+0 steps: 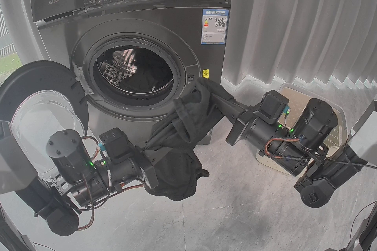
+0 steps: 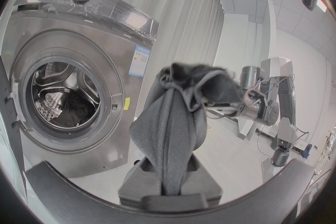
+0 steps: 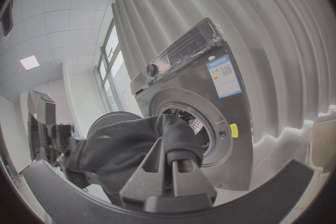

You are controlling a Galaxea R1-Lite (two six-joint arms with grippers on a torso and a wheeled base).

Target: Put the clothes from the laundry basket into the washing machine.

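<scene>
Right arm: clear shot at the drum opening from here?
Probably yes. The door is swung wide left, nothing blocks the drum opening, and the right gripper is close to its rim. The left gripper also clamps the dark garment, which may tether it.

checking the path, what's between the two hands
A black fabric garment hangs stretched between the left hand and right hand, seen in the head view.

Left arm (image 1: 78,169) and right arm (image 1: 298,134): matte black cylindrical joint housings, round end caps dotted with small screws. Looped orange-brown cables, green indicator lights, teal connectors (on boxy black wrist modules). Pale grey upper link covers. Dark grey wedge-shaped fingers (image 2: 140,182).
</scene>
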